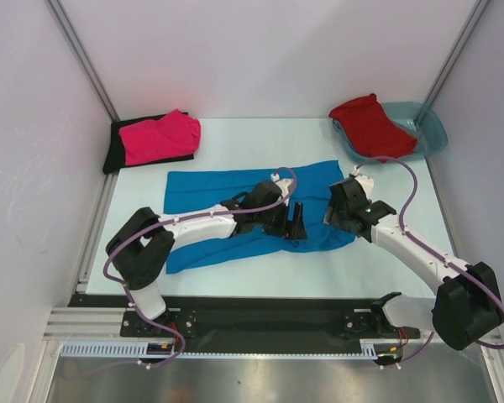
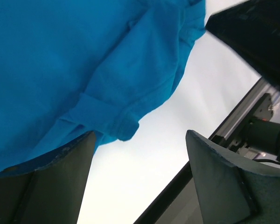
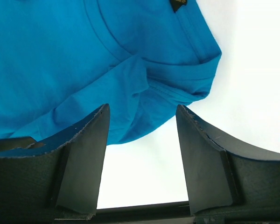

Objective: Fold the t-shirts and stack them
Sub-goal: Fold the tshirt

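Pale counter (image 1: 260,143) between white walls. Spread across its middle lies the blue t-shirt (image 1: 210,189), rumpled along its near edge. I see my left claw (image 1: 296,222) over the shirt's near right part, fingers spread wide and pinching nothing; its wrist view shows a folded hem just beyond the fingertips. My right claw (image 1: 331,208) hovers at the shirt's right edge, also spread and holding nothing. Far left, the pink t-shirt (image 1: 161,136) lies on the black t-shirt (image 1: 113,151). Far right, the red t-shirt (image 1: 371,126) drapes over a teal tub (image 1: 433,128).
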You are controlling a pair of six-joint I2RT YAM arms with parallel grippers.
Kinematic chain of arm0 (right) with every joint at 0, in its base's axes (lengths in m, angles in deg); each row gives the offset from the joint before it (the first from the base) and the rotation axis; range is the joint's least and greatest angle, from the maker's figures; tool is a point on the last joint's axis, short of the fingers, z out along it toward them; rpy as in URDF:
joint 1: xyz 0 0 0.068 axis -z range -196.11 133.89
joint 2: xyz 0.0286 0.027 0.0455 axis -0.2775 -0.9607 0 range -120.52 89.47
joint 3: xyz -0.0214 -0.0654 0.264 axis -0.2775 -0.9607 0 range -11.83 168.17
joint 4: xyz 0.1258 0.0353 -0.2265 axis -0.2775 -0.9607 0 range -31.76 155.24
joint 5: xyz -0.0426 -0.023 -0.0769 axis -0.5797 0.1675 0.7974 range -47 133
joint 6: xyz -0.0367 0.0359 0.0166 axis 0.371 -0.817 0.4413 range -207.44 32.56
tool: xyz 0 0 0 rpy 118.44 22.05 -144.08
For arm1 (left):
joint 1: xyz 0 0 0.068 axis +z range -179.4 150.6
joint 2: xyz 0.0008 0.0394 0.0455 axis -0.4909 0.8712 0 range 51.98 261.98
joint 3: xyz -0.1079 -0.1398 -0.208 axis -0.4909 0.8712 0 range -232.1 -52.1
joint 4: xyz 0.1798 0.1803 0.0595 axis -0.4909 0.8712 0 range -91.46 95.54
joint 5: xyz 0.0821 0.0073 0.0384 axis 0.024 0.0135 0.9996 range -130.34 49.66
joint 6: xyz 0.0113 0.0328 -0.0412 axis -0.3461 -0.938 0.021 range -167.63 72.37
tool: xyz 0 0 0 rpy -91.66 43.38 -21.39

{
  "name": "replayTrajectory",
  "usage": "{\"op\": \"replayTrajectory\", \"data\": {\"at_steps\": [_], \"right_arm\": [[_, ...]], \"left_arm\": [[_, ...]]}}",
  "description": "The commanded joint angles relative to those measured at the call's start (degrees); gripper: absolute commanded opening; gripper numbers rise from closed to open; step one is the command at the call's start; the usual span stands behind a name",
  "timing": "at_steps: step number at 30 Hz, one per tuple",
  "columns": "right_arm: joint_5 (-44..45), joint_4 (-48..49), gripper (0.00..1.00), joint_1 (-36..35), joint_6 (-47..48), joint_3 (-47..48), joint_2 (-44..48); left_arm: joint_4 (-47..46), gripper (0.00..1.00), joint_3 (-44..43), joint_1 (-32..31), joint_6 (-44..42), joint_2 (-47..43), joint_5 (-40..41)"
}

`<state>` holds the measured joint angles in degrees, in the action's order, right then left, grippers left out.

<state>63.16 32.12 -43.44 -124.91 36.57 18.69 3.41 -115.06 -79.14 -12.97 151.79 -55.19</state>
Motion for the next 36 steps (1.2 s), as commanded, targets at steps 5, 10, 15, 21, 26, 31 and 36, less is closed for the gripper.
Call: {"op": "replayTrajectory", "data": {"at_steps": [5, 10, 15, 21, 26, 31, 36], "right_arm": [[1.63, -1.07, 0.64, 0.53, 0.12, -0.94, 2.05], [1.55, -1.24, 0.64, 0.61, -0.14, -1.12, 2.32], [1.37, -1.15, 0.64, 0.61, -0.23, -1.29, 2.41], [1.02, -0.89, 0.64, 0.53, -0.06, -1.64, 2.23], [0.58, -0.36, 0.64, 0.61, 0.12, -1.73, 1.61], [0.40, -0.01, 0.64, 0.53, 0.30, -1.82, 1.35], [0.32, 0.25, 0.65, 0.53, 0.30, -2.17, 1.17]], "left_arm": [[1.55, 0.79, 1.79, -3.61, -0.64, -0.23, 4.39], [3.22, 0.74, 1.00, -4.67, -2.04, 0.82, 7.47], [4.36, 0.59, -0.58, -4.84, -2.49, 1.96, 9.23], [5.07, 0.53, -2.69, -4.84, -2.57, 3.64, 12.03], [4.63, 0.70, -3.75, -4.84, -2.66, 2.06, 13.62], [4.63, 0.69, -4.28, -4.84, -2.93, 1.79, 14.32], [4.01, 0.58, -5.50, -4.84, -2.66, 3.81, 13.45]]}}
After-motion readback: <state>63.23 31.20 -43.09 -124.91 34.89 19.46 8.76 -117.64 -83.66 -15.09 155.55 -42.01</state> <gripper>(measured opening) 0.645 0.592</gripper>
